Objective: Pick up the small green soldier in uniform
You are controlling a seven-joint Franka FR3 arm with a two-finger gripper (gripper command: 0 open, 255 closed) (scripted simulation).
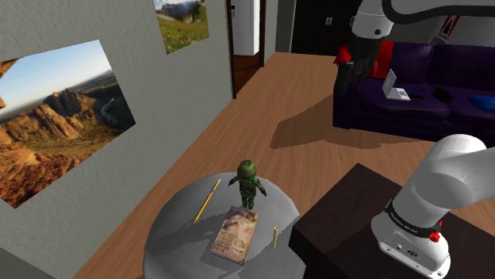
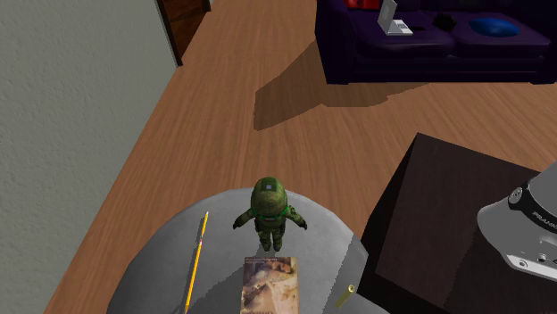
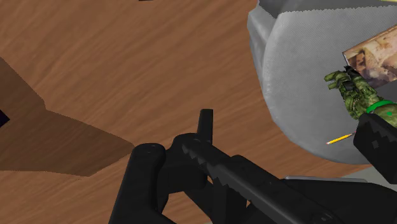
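My gripper point(image 1: 347, 79) hung wide open, empty; coming down off-centre, I could topple the upright soldier point(image 1: 249, 183).

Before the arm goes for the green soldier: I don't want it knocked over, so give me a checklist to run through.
1. The green camouflage soldier figure stands upright on the round grey table: ok.
2. The black hand is open, nothing between its fingers: ok.
3. Hand over the soldier: not ok; it hangs high over the wooden floor by the dark sofa.
4. The thin yellow pencil lies apart from the soldier: ok.
5. The tan-covered book is clear of the soldier's feet: cannot tell; its edge lies right by them.
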